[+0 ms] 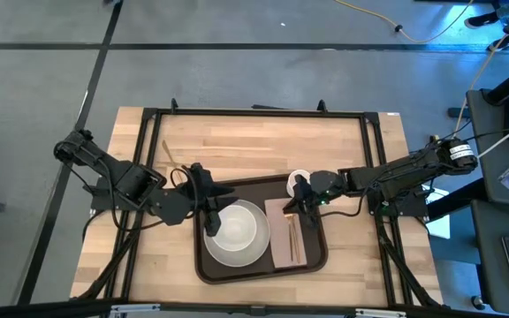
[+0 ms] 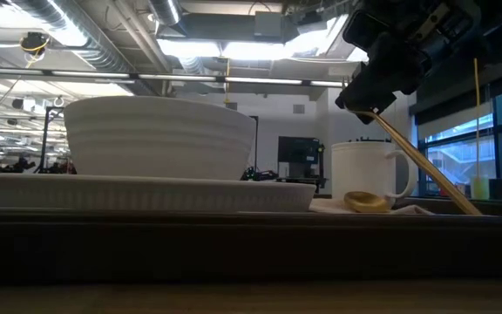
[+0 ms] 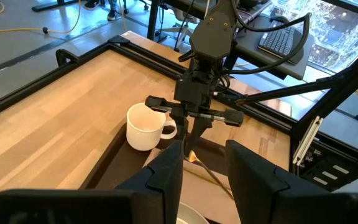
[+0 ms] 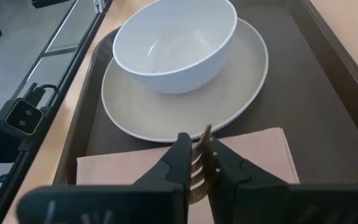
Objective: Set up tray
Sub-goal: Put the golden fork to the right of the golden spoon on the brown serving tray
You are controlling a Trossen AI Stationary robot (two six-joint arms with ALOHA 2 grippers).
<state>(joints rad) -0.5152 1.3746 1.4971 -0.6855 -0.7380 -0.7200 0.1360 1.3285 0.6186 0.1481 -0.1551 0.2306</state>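
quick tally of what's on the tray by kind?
Plate: 1
Bowl: 1
Mug: 1
Napkin: 1
Gold utensils: 2 (spoon lying on the napkin; fork in the right gripper)
Total: 6, all but the fork on the tray

Wooden table point(image 1: 237, 141), pale butcher-block planks, a black metal frame point(image 1: 263, 112) along its edges. Directly on it: the dark brown tray point(image 1: 208, 269), rounded corners, raised rim, set at the near middle of the tabletop. Far half of the wood shows mostly bare plank, as do strips left and right of the tray.
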